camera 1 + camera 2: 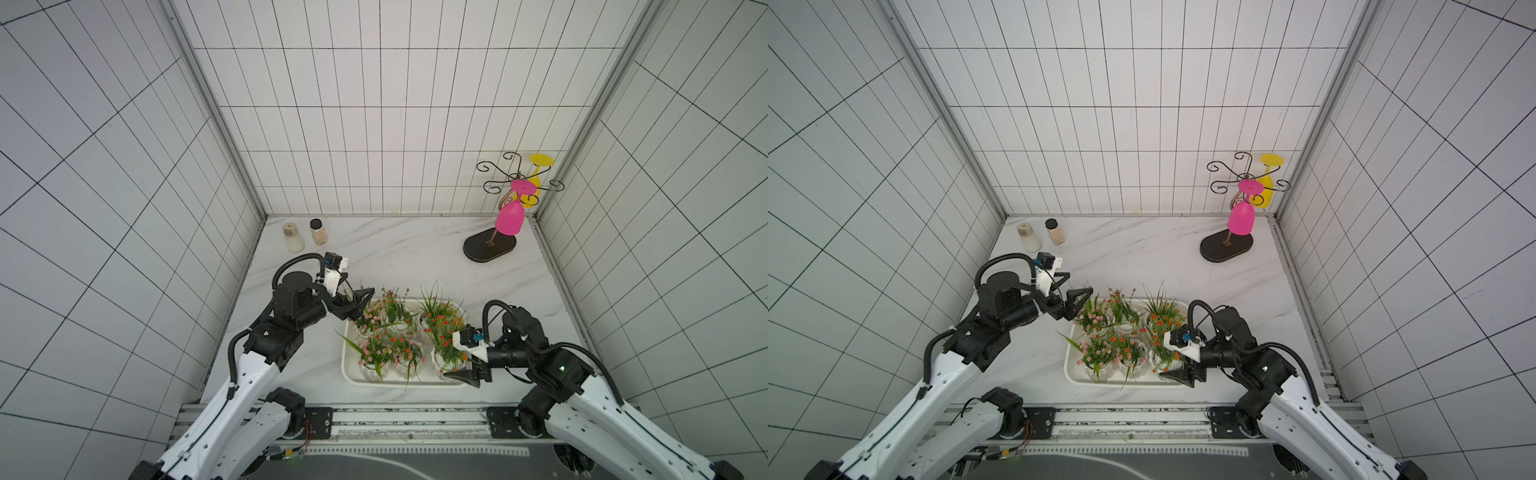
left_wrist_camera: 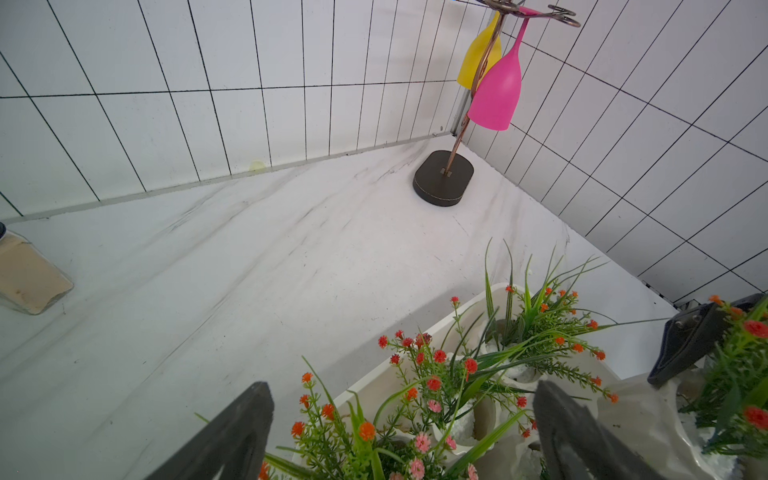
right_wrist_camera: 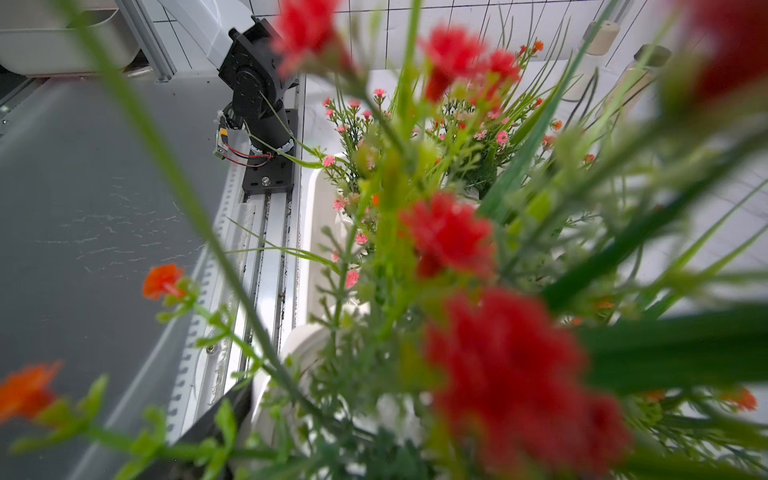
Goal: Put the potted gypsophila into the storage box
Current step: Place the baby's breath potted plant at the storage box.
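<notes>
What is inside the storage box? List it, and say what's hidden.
Five potted gypsophila stand inside the storage box, three at the back and two in front; the sixth is still in the right gripper, above the box. Foliage covers most of its floor and the rear pots' bodies.

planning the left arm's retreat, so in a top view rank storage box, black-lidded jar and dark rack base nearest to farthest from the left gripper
1. storage box: its far left corner lies right beside the left gripper.
2. black-lidded jar: by the back wall, left side.
3. dark rack base: back right corner.

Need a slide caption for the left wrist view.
Open left gripper at potted gypsophila in the storage box; rack with pink glass and yellow glass in far corner.
</notes>
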`<action>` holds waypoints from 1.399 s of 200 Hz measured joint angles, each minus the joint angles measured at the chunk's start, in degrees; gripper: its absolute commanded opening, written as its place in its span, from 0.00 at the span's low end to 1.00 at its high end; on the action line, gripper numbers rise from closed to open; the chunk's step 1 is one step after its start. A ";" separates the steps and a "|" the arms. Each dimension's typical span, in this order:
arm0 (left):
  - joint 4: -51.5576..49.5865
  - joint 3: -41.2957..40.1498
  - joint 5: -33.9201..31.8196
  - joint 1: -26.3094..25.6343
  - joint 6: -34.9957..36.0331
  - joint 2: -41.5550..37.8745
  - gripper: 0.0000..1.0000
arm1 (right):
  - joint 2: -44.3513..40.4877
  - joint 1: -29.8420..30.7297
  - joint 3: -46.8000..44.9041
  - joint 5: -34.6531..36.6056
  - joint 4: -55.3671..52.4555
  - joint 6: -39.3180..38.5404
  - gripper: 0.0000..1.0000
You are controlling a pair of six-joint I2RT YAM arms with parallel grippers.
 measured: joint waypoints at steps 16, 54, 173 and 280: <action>0.02 0.00 0.13 0.00 0.00 -0.13 0.97 | 0.39 0.00 -0.68 0.44 1.01 -0.50 0.76; 0.02 -0.07 0.33 0.00 0.00 -0.39 0.97 | 2.69 -0.02 -1.01 1.07 3.10 -1.60 0.76; 0.15 -0.42 0.35 0.00 0.02 -1.25 0.97 | 10.99 -0.35 -1.92 2.29 6.29 -4.11 0.79; 0.15 -0.42 0.55 0.00 0.02 -1.40 0.97 | 20.50 -0.37 -2.25 2.95 8.52 -7.41 0.92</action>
